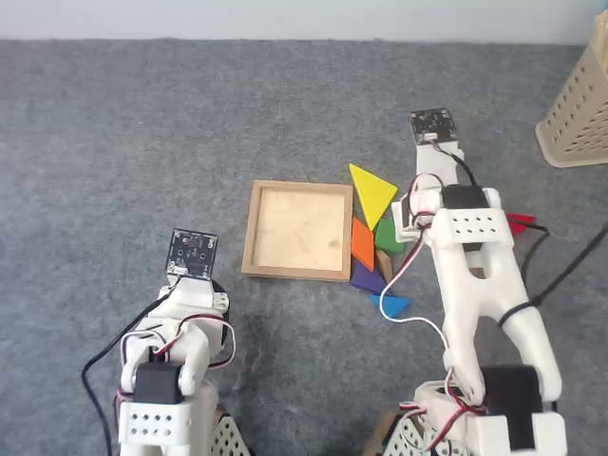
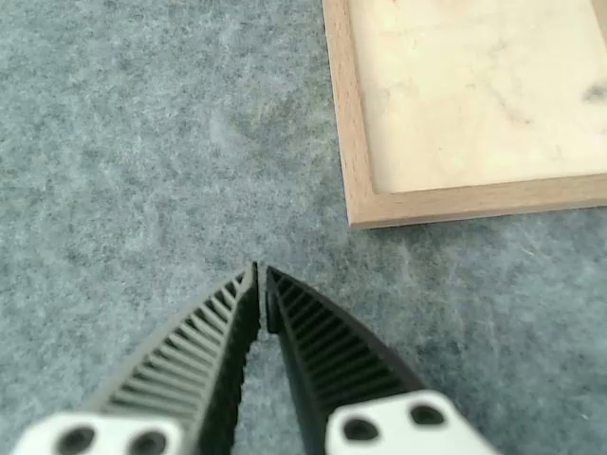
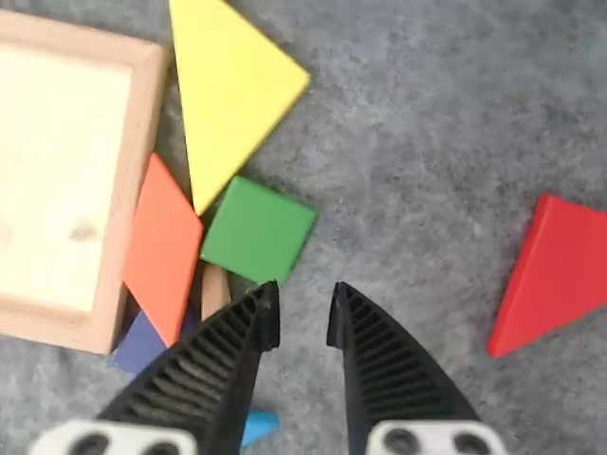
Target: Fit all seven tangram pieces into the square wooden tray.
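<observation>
The grey felt-covered tabletop carries the square wooden tray, which holds no pieces. All seven lie on the tray's right-arm side. The yellow triangle is just beside its far corner. The red triangle lies well apart from the tray. The orange parallelogram touches the tray's rim, and the green square sits behind it. The purple triangle, blue triangle and brown piece cluster off the tray's near corner. The right gripper is released and empty beside the green square. The left gripper is clenched and empty off the tray's opposite near corner.
</observation>
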Robot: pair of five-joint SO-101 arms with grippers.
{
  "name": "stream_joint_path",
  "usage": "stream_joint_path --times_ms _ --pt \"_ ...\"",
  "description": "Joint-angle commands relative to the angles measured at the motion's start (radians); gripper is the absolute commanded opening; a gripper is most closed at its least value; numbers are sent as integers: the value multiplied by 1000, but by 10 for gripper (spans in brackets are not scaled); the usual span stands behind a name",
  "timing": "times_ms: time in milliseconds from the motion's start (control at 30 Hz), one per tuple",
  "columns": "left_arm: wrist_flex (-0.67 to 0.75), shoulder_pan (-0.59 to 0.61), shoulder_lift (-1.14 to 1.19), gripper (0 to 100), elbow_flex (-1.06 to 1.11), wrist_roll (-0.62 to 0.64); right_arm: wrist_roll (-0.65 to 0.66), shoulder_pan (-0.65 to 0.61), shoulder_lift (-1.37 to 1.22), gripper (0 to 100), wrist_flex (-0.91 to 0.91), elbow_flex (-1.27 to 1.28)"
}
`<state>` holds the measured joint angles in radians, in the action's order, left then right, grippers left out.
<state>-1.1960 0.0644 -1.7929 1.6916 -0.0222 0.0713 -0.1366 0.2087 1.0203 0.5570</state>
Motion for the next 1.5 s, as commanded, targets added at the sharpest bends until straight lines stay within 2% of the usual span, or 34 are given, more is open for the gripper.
stream_joint_path --times_ms 0,200,467,600,667,833,1000,1200,1467 --pt "-5 5 -3 11 -5 9 -15 -7 59 95 -58 23" --pt "-5 5 -3 11 -5 9 -15 -7 59 95 -186 112" --pt "-5 5 -3 11 -5 9 -8 -5 59 95 -177 107" --pt "-5 5 -3 11 -5 9 -11 28 56 100 -65 23" --pt "-5 5 -3 11 -5 9 -6 77 25 133 -10 -41" --pt "-5 5 -3 11 -5 9 101 206 -193 182 88 -272" --pt "-5 5 -3 11 -5 9 98 372 -417 184 165 -623" --pt "-5 5 -3 11 -5 9 23 397 -725 184 234 -1017" --pt "-5 5 -3 11 -5 9 18 469 -1072 184 367 -1416"
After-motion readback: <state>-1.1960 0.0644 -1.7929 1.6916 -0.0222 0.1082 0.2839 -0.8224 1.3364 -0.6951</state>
